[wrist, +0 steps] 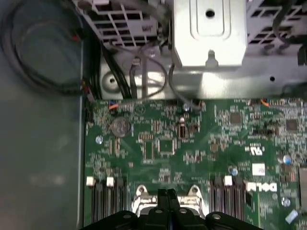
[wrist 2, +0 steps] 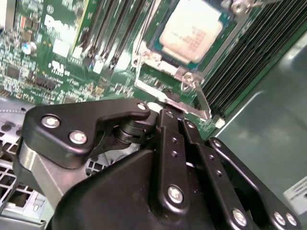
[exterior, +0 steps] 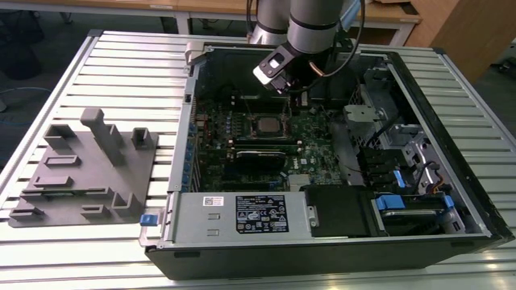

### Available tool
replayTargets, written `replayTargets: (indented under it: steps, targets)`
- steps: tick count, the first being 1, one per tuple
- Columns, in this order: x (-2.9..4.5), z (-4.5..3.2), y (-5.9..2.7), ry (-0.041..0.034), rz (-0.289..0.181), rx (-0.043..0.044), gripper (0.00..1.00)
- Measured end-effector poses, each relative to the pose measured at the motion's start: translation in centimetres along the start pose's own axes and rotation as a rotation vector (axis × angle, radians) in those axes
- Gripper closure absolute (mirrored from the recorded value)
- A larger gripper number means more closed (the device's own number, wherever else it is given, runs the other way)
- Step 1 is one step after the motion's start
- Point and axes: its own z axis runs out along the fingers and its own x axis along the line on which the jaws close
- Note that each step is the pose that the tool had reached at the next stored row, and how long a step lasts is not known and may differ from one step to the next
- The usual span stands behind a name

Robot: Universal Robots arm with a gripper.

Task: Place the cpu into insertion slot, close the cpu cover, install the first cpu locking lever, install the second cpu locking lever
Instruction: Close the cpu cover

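Observation:
The cpu (exterior: 271, 125) (wrist 2: 192, 31) lies flat in the insertion slot (wrist 2: 154, 46) on the green board inside the open computer case. The silvery cpu cover (wrist 2: 144, 60) frames it and looks to lie flat around the chip. A thin silver lever (wrist 2: 201, 103) runs along the socket's edge nearest my fingers. My gripper (exterior: 292, 98) (wrist 2: 172, 117) (wrist: 167, 194) hangs just past the right side of the socket, a little above the board. Its black fingers (wrist 2: 165, 139) are shut against each other, with nothing between them.
A grey fixture plate (exterior: 84, 169) with upright blocks lies at the exterior view's left. Long black memory slots (wrist 2: 110, 28) flank the socket. A silver power-supply box (exterior: 241, 214) fills the case's near end, and drive bays with blue tabs (exterior: 403, 202) stand at the right.

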Motion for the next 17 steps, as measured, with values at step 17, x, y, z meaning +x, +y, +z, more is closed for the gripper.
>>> replayTargets:
  steps: [17]
  targets:
    - [-0.04,-0.08,-1.70,0.0008,0.002,0.0054,0.89]
